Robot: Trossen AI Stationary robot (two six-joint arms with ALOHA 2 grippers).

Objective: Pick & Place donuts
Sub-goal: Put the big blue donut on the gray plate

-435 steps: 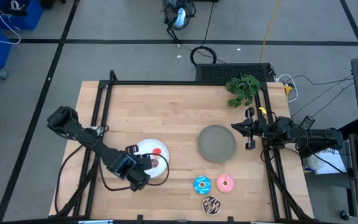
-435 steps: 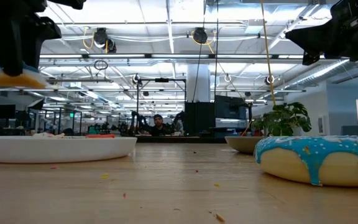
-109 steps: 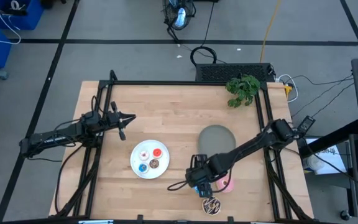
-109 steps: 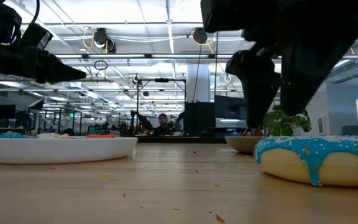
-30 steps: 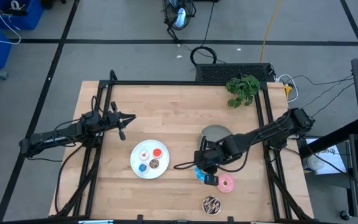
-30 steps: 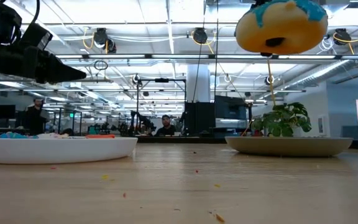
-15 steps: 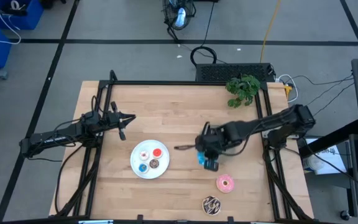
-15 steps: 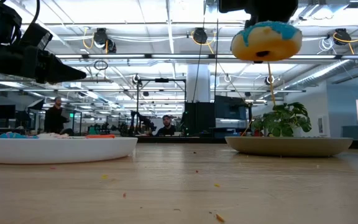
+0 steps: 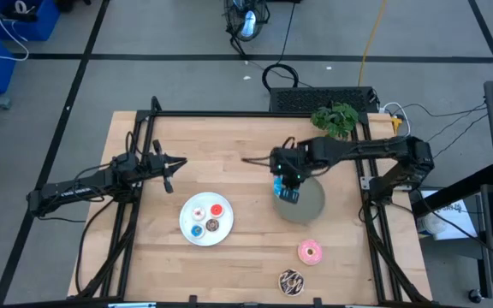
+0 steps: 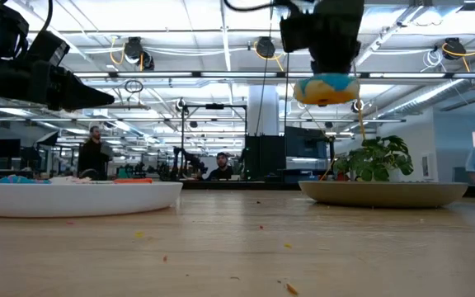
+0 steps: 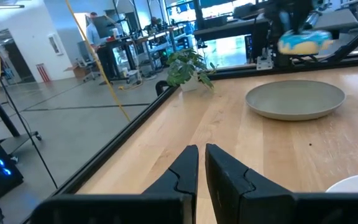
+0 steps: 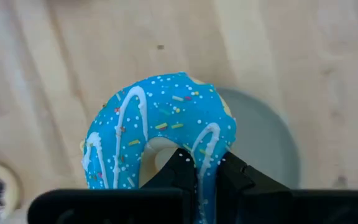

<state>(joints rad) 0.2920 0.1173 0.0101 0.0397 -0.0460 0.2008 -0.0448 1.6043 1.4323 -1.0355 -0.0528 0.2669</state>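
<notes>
A bright blue donut [image 12: 160, 140] with white drizzle and coloured sprinkles, a gray plate [image 9: 309, 202], a white plate [image 9: 188, 224], a pink donut [image 9: 310, 251], a chocolate white-drizzled donut [image 9: 291, 280], pale wooden worktop [image 9: 229, 145].

Tiny donuts [image 9: 205, 217] prob. 4, blurry

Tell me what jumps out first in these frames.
The right gripper is shut on the blue sprinkled donut, holding it in the air over the near-left edge of the gray plate. The white plate carries four tiny donuts; the pink donut lies on the table.
</notes>
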